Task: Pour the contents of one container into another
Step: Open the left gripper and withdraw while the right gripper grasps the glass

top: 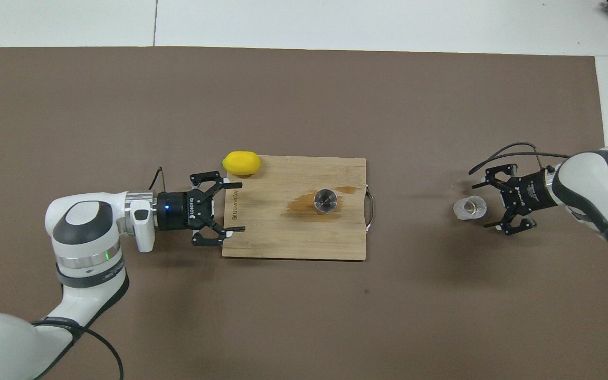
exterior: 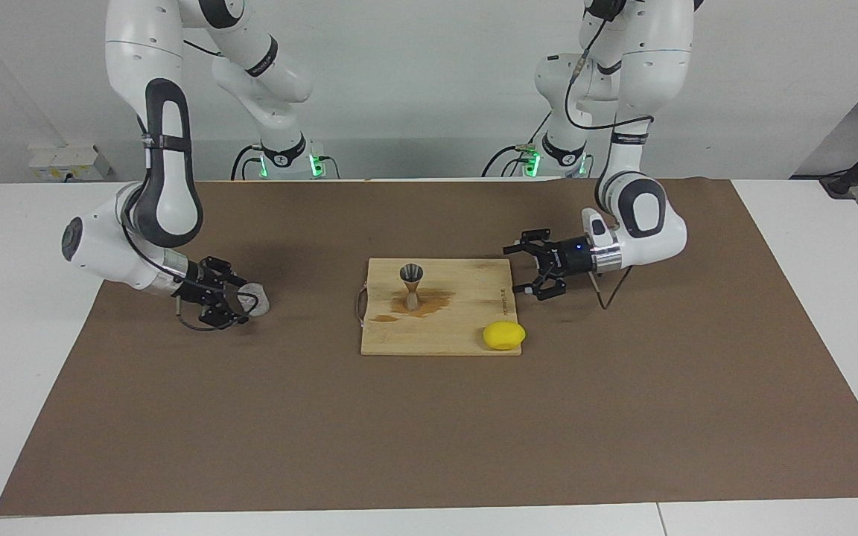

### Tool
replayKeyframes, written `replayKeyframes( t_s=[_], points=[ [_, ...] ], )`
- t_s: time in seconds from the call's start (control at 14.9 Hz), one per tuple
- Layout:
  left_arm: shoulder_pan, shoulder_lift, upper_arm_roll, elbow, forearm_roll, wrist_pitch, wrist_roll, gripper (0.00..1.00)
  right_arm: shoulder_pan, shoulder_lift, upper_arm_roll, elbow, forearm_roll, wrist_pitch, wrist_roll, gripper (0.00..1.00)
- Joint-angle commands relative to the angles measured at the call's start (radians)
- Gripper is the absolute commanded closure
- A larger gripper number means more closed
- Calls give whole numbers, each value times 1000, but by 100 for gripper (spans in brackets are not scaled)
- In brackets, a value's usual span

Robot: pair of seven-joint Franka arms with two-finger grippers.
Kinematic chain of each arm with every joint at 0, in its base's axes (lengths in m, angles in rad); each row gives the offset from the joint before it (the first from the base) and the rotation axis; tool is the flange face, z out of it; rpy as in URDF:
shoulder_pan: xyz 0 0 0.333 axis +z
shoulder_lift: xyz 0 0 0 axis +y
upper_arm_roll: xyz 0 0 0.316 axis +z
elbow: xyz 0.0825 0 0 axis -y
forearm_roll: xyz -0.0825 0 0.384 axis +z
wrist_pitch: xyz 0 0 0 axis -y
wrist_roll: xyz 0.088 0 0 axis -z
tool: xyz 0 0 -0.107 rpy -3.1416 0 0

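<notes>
The small glass cup stands on the brown mat toward the right arm's end of the table, and the right gripper waits just beside it with its fingers spread open and holding nothing. The metal jigger stands upright on a brown wet spot in the middle of the wooden board. The left gripper hangs open and holding nothing over the board's edge toward the left arm's end, near the yellow lemon.
</notes>
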Motion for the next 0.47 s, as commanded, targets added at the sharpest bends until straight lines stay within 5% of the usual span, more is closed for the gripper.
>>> replayKeyframes(
  t_s=[0.0, 0.27, 0.34, 0.4],
  points=[
    [128, -20, -5, 49, 204, -94, 3, 0, 8, -21, 3, -34, 54, 25, -28, 0],
    [257, -8, -5, 204, 454, -150, -17, 0, 5, -24, 5, -32, 58, 11, -43, 14],
    [276, -7, -5, 248, 508, -170, -30, 0, 5, -26, 5, -32, 59, 10, -43, 22],
    [290, -15, -4, 288, 566, -174, -56, 0, 5, -29, 5, -32, 65, 7, -40, 43]
  ],
)
